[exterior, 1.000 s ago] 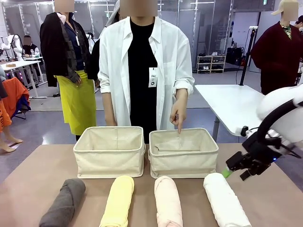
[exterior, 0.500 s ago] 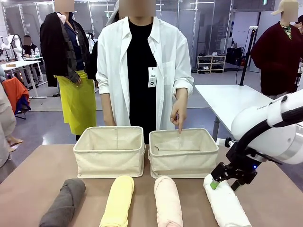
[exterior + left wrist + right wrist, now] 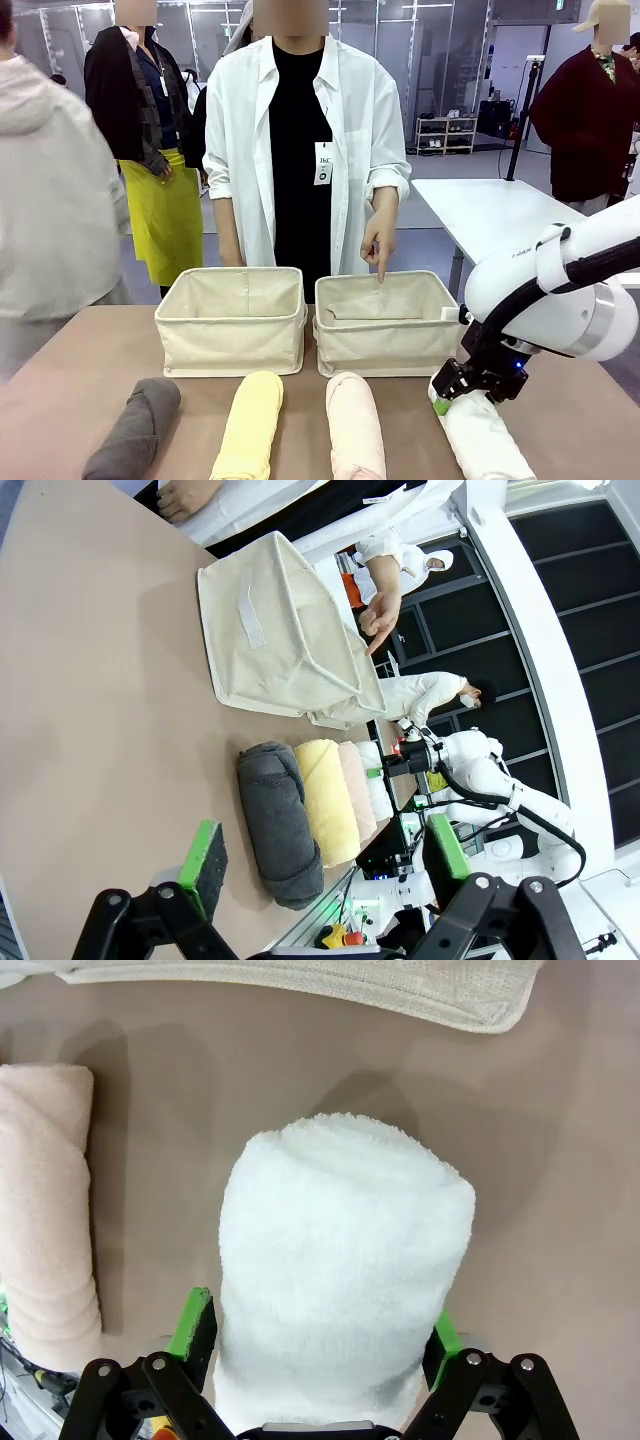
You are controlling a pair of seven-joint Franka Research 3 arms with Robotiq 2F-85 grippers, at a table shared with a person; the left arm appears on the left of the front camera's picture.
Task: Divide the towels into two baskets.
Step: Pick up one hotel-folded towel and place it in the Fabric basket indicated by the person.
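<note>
— Where is the white rolled cloth towel lying?
— On the brown table, just before the right beige canvas basket. The right gripper is straddling its basket-side end, fingers spread.
— The left gripper?
— It is hanging spread wide, gripping nothing.

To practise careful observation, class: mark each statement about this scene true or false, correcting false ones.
1. The right gripper straddles the white towel, jaws open. True.
2. The yellow towel lies in a basket. False: it lies on the table between the dark grey towel and the pink towel.
3. The person's hand points into the right-hand basket. True.
4. The left gripper holds the dark grey towel. False: it is open and empty.
</note>
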